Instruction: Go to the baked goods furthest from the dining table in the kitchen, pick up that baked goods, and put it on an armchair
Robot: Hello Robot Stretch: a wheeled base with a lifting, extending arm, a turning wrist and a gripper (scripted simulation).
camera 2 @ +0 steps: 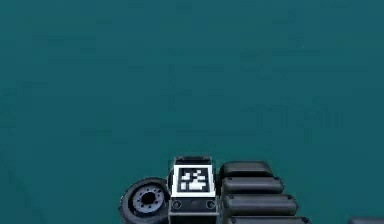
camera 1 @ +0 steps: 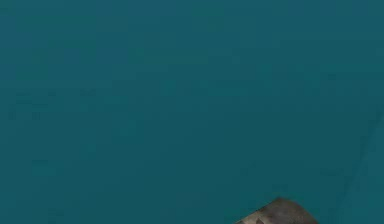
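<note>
A brown, rounded lump point(camera 1: 280, 212) pokes up from the bottom edge of the forward view, right of the middle; I cannot tell what it is. In the arm side view the arm's dark stacked segments point(camera 2: 258, 192) lie along the bottom edge. Left of them is a white square with black marks point(camera 2: 195, 181). Beside that square sits the gripper's dark round body point(camera 2: 148, 200). Its fingers cannot be made out, so I cannot tell whether it holds anything.
A plain teal surface point(camera 1: 180, 100) stands close ahead in the forward view. The same teal surface point(camera 2: 190, 80) stretches behind the arm in the arm side view.
</note>
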